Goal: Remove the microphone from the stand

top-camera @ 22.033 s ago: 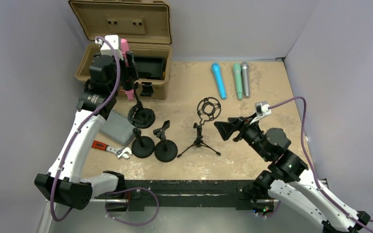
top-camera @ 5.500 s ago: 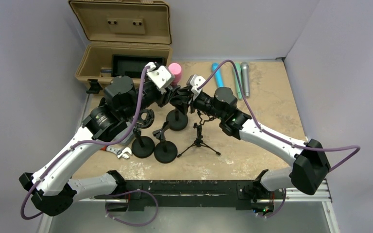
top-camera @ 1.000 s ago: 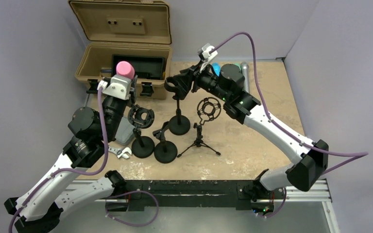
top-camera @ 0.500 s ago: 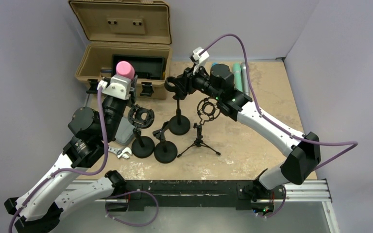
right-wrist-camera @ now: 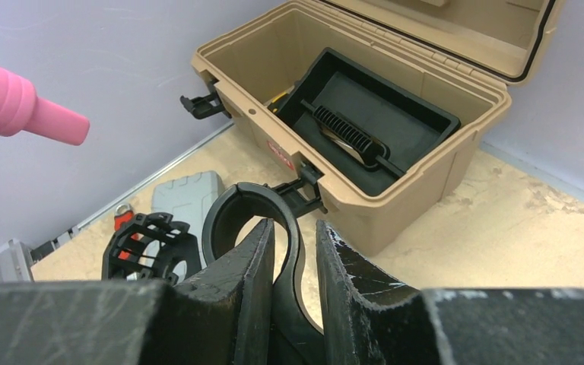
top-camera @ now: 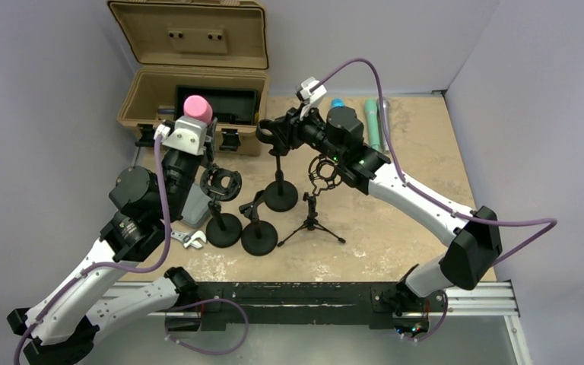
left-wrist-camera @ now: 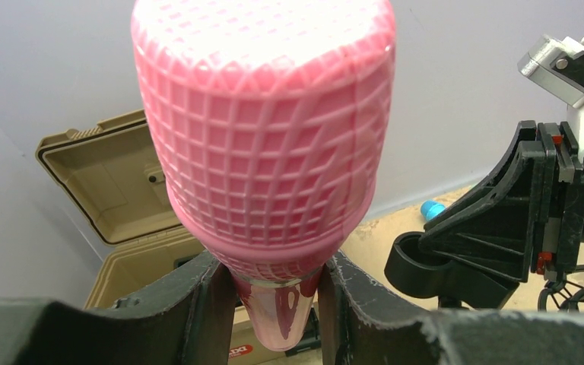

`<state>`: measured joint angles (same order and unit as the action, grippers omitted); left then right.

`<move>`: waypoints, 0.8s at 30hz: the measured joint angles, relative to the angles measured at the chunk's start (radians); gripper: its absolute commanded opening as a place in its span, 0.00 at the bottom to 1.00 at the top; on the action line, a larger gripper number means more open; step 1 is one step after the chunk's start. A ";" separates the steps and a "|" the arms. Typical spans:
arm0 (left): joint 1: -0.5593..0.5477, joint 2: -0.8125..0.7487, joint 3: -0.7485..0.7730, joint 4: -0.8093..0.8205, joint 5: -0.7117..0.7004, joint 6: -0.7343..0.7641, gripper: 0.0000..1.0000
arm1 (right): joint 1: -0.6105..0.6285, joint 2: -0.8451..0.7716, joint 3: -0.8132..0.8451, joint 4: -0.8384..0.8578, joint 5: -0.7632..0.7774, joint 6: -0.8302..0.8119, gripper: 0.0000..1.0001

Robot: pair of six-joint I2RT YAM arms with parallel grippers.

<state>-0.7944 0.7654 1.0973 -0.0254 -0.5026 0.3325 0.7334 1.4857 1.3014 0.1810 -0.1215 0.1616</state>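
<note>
The pink microphone (top-camera: 198, 107) stands upright, head up, in my left gripper (top-camera: 200, 128), clear of the stand and in front of the open case. From the left wrist its mesh head (left-wrist-camera: 262, 129) fills the view, and both fingers (left-wrist-camera: 198, 304) press on the neck below it. The black stand (top-camera: 280, 190) stands mid-table, and its empty clip (top-camera: 268, 134) is pinched by my right gripper (top-camera: 283, 135). In the right wrist view the clip's ring (right-wrist-camera: 232, 217) sits between the jaws of the right gripper (right-wrist-camera: 296, 236). The pink microphone (right-wrist-camera: 23, 106) shows at upper left there.
An open tan case (top-camera: 144, 106) holding a black tray sits at back left. Two more round-base stands (top-camera: 223, 224) (top-camera: 259, 234) and a tripod with a shock mount (top-camera: 313, 220) crowd the middle. Blue, green and grey microphones (top-camera: 371, 125) lie at the back. A wrench (top-camera: 175, 234) and a grey pad (top-camera: 190, 199) lie left.
My right arm has moved back and somewhat left to the clip and its jaws have narrowed on it. The left arm holds the pink microphone almost still.
</note>
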 measured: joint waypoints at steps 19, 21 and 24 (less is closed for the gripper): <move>0.000 0.010 0.000 -0.003 0.000 0.000 0.00 | 0.079 0.013 -0.018 0.050 0.146 -0.032 0.21; 0.000 0.010 0.000 -0.003 0.000 0.000 0.00 | 0.079 -0.004 -0.040 0.062 0.154 -0.031 0.21; 0.000 0.010 0.000 -0.003 0.000 0.000 0.00 | 0.080 -0.030 -0.069 0.069 0.156 -0.031 0.21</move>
<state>-0.7944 0.7750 1.0973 -0.0280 -0.5022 0.3321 0.8131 1.4555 1.2320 0.2497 0.0349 0.1307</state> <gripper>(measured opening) 0.371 0.214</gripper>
